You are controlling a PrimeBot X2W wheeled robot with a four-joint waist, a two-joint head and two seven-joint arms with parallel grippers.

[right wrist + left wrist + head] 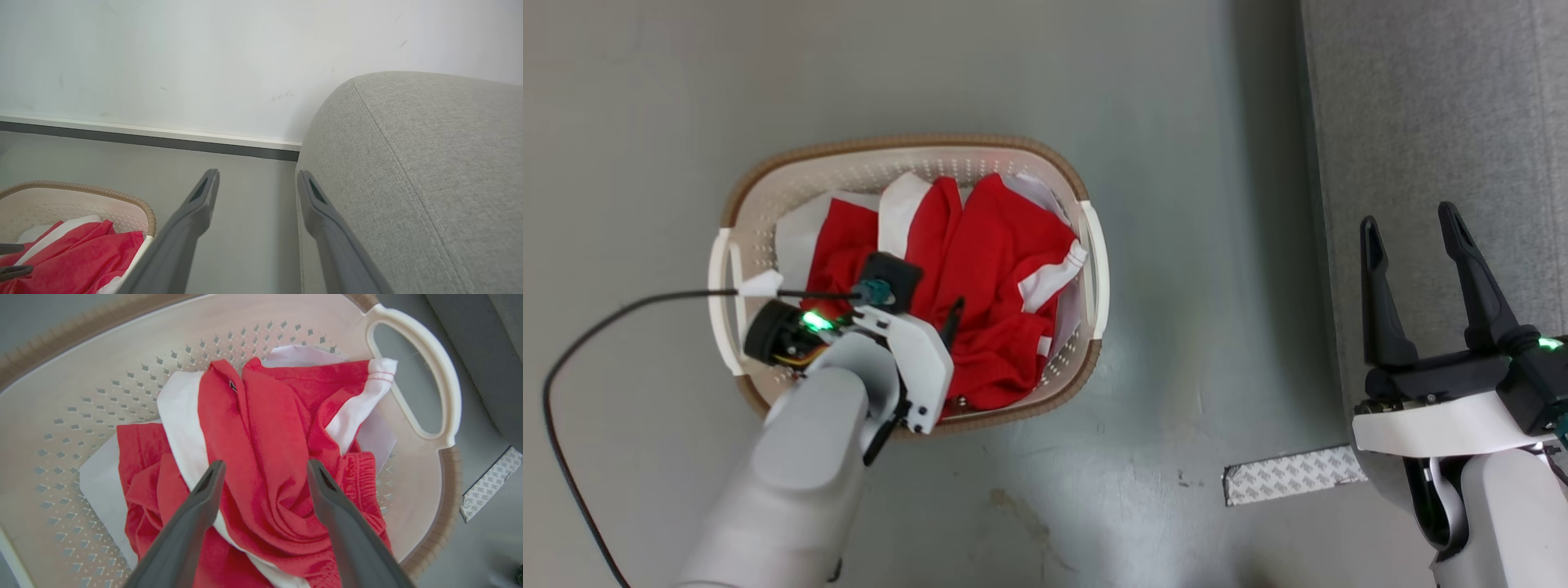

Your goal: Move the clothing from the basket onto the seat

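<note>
While left gripper [265,463] spreads wide over clothing [261,416] (one basket [122,355]), right gripper [1408,216] gapes empty by seat [1437,98].

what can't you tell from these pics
- Garment count: bright red, white-trimmed soft clothing folds over itself, left wrist view.
- Floor of cream perforated plastic basket: buried under clothing, head view.
- Light grey fabric sofa: cut by head view's right edge.
- Small black tag, left wrist view: unreadable.

The grey floor [1176,122] bears the laundry basket [907,147] at nine o'clock, the sofa [1437,106] at two, a patterned tape strip [1294,475] at five.
</note>
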